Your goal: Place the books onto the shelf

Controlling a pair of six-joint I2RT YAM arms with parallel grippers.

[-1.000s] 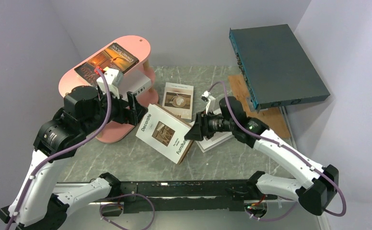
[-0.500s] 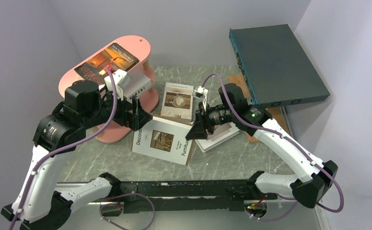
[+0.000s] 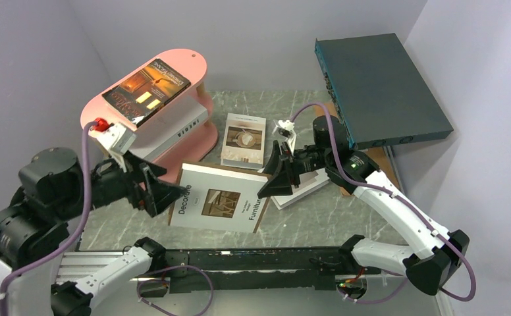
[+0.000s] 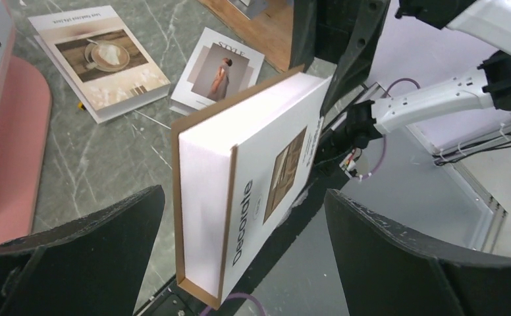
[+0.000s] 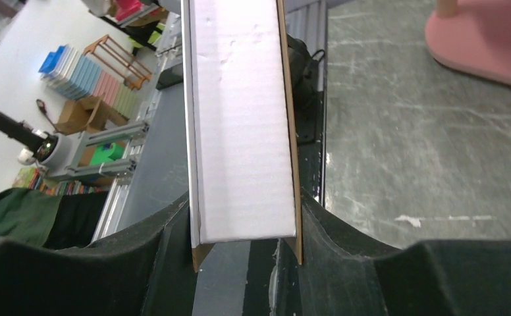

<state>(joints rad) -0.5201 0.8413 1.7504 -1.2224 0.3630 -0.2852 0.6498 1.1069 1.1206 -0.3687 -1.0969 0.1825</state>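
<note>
Marble table (image 3: 319, 220) between lilac walls (image 3: 253, 39): right gripper (image 3: 270, 179) clamps Decorate book (image 3: 216, 205), left gripper (image 3: 162, 191) stands open.

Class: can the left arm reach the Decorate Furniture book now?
Likely yes: the open left gripper faces a free edge of the Decorate Furniture book, nothing between; right gripper grips the other.

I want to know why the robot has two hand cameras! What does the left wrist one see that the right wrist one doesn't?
Only left wrist: the coffee book and Style book lying on the table, the cover of the Decorate book, and the right arm.
Only right wrist: a room beyond the table.
Both: the Decorate book, the pink shelf and the table.
</note>
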